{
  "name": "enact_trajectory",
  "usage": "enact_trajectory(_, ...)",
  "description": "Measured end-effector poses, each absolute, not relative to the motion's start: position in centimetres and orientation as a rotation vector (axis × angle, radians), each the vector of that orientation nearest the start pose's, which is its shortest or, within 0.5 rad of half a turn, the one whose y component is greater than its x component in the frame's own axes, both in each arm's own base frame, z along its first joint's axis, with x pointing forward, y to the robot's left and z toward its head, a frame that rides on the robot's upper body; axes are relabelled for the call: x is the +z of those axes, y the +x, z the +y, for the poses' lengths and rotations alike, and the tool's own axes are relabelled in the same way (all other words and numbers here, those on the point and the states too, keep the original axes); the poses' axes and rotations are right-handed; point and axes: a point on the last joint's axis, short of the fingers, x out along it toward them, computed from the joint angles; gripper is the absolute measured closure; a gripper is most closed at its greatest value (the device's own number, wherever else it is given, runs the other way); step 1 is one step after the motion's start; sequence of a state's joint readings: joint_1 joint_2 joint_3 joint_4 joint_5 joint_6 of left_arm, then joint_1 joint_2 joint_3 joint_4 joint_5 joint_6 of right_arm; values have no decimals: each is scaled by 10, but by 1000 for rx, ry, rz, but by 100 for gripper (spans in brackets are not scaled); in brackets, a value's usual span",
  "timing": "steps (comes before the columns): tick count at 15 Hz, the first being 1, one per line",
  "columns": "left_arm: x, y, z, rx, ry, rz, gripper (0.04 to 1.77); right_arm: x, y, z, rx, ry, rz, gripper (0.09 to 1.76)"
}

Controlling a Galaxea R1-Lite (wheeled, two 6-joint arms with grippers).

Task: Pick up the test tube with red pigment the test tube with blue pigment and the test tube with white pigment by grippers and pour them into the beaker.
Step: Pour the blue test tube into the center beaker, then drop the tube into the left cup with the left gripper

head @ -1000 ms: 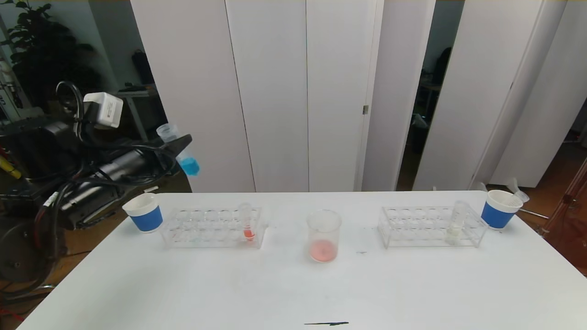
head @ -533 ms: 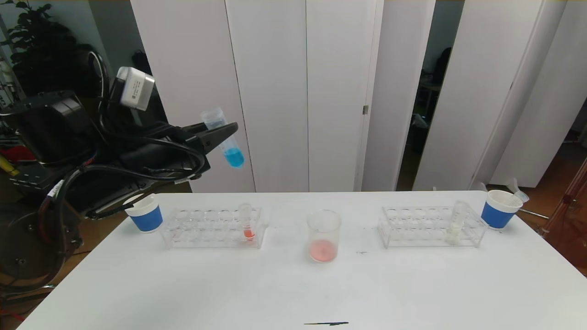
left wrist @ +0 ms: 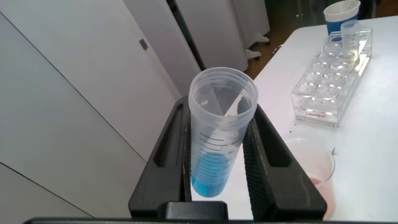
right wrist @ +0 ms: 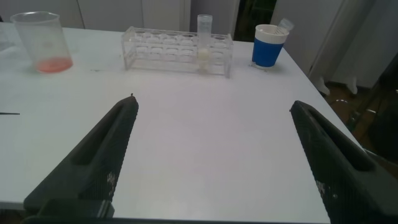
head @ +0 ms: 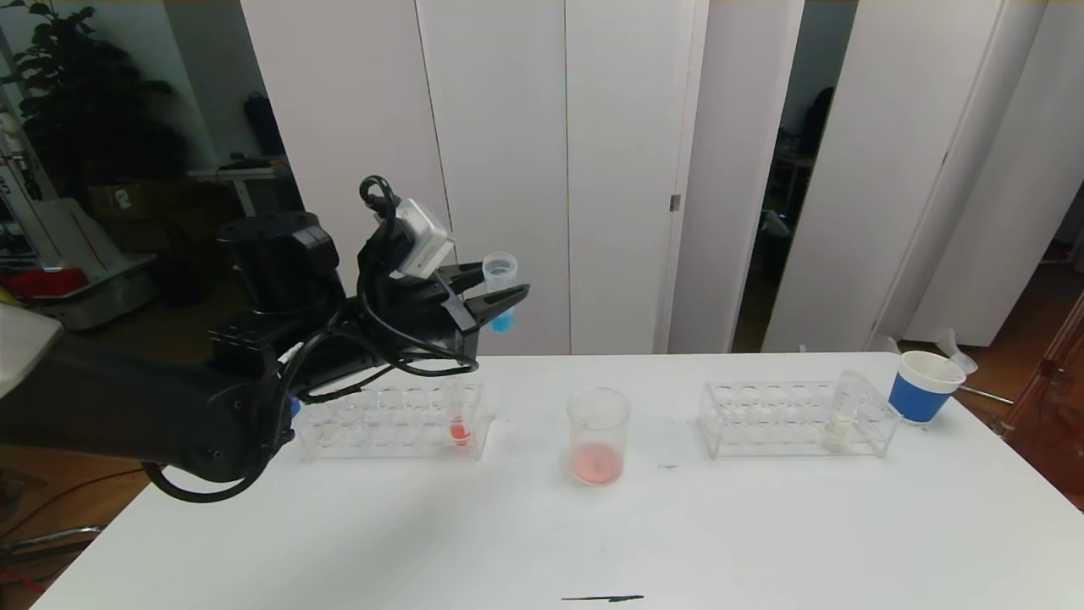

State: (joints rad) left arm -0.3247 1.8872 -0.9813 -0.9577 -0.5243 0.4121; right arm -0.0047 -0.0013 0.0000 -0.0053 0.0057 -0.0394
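Left pincer (head: 500,298) clamps the test tube with blue pigment (head: 500,288) high, left of beaker (head: 598,434)

You will find almost nothing legible here. The test tube with blue pigment (left wrist: 219,134) carries printed graduation lines with small figures beside them, too small to make out. The right-hand tube rack (left wrist: 333,87) bears a short red mark on its end wall, likewise unreadable. No brand, label or sign can be read on any other surface in your views.
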Motion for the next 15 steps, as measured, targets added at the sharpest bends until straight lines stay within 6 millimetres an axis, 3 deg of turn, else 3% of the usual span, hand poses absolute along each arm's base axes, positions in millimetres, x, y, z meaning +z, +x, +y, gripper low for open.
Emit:
enact_trajectory(7, 162, 365, -143, -826, 783, -334, 124, 76, -23, 0, 1, -39, -7, 10)
enact_trajectory(15, 136, 377, -156, -847, 900, -450, 124, 76, -23, 0, 1, -39, -7, 10)
